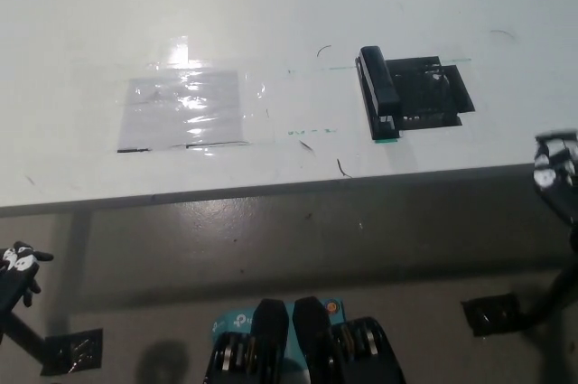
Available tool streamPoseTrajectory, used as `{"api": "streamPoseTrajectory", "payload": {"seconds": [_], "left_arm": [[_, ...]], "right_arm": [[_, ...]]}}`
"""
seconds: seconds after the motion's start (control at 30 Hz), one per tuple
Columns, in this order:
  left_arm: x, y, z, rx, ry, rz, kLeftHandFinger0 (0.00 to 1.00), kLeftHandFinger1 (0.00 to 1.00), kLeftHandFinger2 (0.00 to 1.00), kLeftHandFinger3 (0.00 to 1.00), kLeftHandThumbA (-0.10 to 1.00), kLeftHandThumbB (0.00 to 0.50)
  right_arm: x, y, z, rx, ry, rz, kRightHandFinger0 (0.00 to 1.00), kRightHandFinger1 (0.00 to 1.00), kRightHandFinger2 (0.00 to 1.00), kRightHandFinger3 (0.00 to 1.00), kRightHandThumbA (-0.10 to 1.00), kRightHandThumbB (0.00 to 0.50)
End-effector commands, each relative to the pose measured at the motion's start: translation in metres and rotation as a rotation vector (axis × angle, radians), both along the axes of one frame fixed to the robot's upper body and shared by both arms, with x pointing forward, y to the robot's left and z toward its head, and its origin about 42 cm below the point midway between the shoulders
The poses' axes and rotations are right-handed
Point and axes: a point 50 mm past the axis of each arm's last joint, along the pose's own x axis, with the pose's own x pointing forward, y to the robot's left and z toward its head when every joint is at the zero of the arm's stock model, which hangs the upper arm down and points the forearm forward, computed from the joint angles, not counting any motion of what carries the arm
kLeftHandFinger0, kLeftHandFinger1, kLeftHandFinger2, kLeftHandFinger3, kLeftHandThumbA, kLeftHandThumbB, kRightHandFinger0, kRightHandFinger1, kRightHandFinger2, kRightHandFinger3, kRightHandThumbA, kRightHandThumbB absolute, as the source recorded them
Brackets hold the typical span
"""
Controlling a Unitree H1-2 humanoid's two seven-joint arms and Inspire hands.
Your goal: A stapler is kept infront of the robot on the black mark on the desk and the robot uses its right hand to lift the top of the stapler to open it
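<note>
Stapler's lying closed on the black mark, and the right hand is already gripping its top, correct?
Not quite. The stapler does lie closed at the black mark's left edge, but the right hand is not gripping it. In the head view the hand sits at the desk's front edge, well apart from the stapler.

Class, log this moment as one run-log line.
black stapler: closed, on black mark | right hand: at desk edge, apart from stapler | left hand: low, resting

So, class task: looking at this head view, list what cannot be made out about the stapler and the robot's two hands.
- Right hand: cut off by the right edge; open or shut cannot be told.
- Left hand: small, at the left edge below the desk; its fingers are unclear.
- Stapler: black against the black mark; its right outline and hinge blur together.
</note>
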Motion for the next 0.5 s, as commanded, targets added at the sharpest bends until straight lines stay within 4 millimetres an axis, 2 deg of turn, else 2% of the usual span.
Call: {"api": "streamPoseTrajectory", "payload": {"seconds": [0.0, 0.1, 0.17, 0.2, 0.23, 0.37, 0.43, 0.47], "left_arm": [[0.006, 0.0, 0.014, 0.026, -0.036, -0.006, 0.16, 0.21, 0.43, 0.76, -0.1, 0.0], [0.007, 0.0, 0.014, 0.018, -0.04, -0.007, 0.17, 0.22, 0.43, 0.74, -0.1, 0.0], [0.006, 0.0, 0.013, 0.021, -0.036, -0.005, 0.18, 0.22, 0.43, 0.74, -0.1, 0.0], [0.006, 0.001, 0.012, 0.024, -0.035, -0.004, 0.18, 0.22, 0.44, 0.74, -0.1, 0.0], [0.006, 0.001, 0.012, 0.022, -0.03, -0.002, 0.19, 0.23, 0.46, 0.76, -0.1, 0.0], [0.004, 0.002, 0.012, 0.018, -0.033, 0.002, 0.19, 0.23, 0.45, 0.75, -0.1, 0.0], [0.004, 0.003, 0.012, 0.018, -0.034, 0.002, 0.19, 0.23, 0.45, 0.75, -0.1, 0.0], [0.004, 0.003, 0.012, 0.02, -0.033, 0.001, 0.19, 0.23, 0.45, 0.75, -0.1, 0.0]], "right_arm": [[0.012, 0.015, 0.044, -0.037, -0.088, 0.049, 0.04, 0.1, 0.23, 0.46, 0.11, 0.032], [0.021, 0.034, 0.063, 0.058, -0.086, 0.1, 0.08, 0.15, 0.28, 0.53, 0.15, 0.023], [0.024, 0.039, 0.066, 0.116, -0.049, 0.113, 0.12, 0.19, 0.32, 0.57, 0.2, 0.033], [0.03, 0.048, 0.067, 0.195, -0.023, 0.134, 0.2, 0.25, 0.39, 0.65, 0.26, 0.014], [0.033, 0.055, 0.067, 0.283, -0.019, 0.177, 0.31, 0.36, 0.52, 0.74, 0.3, 0.0], [0.045, 0.072, 0.06, 0.52, 0.018, 0.245, 0.41, 0.45, 0.58, 0.87, 0.4, 0.0], [0.046, 0.075, 0.059, 0.551, 0.027, 0.248, 0.42, 0.46, 0.58, 0.88, 0.45, 0.0], [0.049, 0.079, 0.057, 0.633, 0.044, 0.26, 0.42, 0.49, 0.63, 0.92, 0.47, 0.0]]}}
